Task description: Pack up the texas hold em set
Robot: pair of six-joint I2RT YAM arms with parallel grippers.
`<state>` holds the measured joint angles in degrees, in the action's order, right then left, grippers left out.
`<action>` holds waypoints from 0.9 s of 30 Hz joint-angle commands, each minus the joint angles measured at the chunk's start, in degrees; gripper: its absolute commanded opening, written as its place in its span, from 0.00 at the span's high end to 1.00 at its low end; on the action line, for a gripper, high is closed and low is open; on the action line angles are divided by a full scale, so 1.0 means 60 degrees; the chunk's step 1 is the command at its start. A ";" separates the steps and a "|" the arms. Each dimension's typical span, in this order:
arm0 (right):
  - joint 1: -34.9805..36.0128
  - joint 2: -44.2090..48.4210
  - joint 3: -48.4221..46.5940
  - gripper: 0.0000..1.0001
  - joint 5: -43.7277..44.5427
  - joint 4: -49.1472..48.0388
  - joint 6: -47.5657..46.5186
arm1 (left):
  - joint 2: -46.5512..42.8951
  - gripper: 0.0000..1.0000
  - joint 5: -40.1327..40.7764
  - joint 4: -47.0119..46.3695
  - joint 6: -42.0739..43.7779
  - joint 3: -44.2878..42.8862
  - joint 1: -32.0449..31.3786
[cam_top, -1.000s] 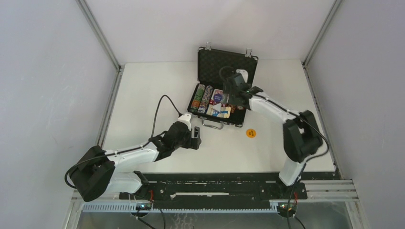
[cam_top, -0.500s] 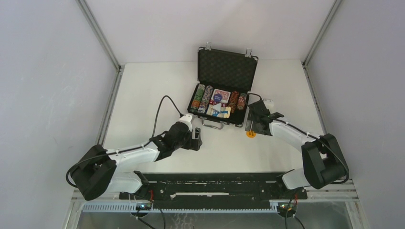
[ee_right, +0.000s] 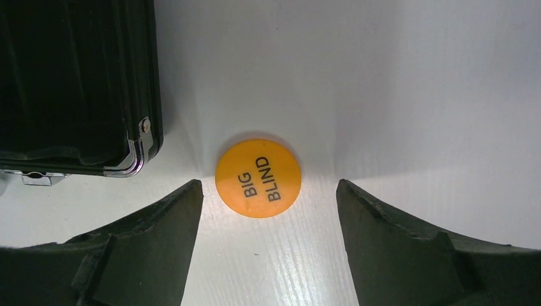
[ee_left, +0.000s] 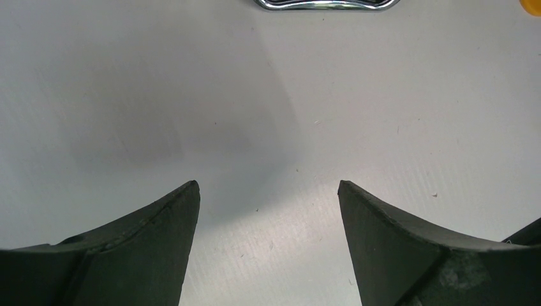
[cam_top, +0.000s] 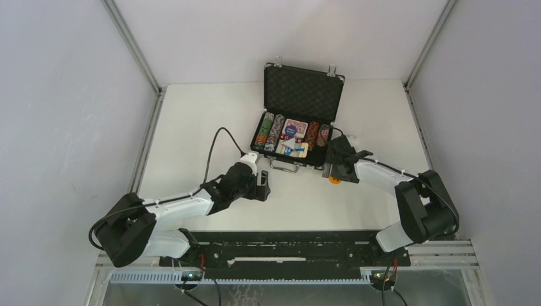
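Texas hold em set sits nearly packed on the white table, with one piece outside the case. Nearest the bases, the left gripper hovers low over bare tabletop, fingers spread and empty, with the silver handle just ahead. The right gripper hangs with its fingers spread either side of the orange "BIG BLIND" button (flat on the table, just beside the case's corner), not touching it. Beyond, the open black briefcase holds chip rows and cards, its foam-lined lid upright. Collecting the button appears to be the step in hand. The next move likely calls for lowering, pinching the thin disc's edges and carrying it into the tray.
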<state>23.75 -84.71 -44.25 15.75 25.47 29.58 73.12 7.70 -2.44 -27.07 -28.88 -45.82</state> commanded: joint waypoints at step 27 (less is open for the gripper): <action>0.0671 -0.0275 -0.0035 0.51 0.0516 -0.0192 0.0252 | -0.0008 0.16 -0.0056 -0.0341 -0.0080 -0.0694 -0.0024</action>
<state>27.42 -87.48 -44.40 17.98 24.01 30.39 73.49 7.68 -2.55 -27.07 -30.13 -45.82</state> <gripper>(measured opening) 0.553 0.842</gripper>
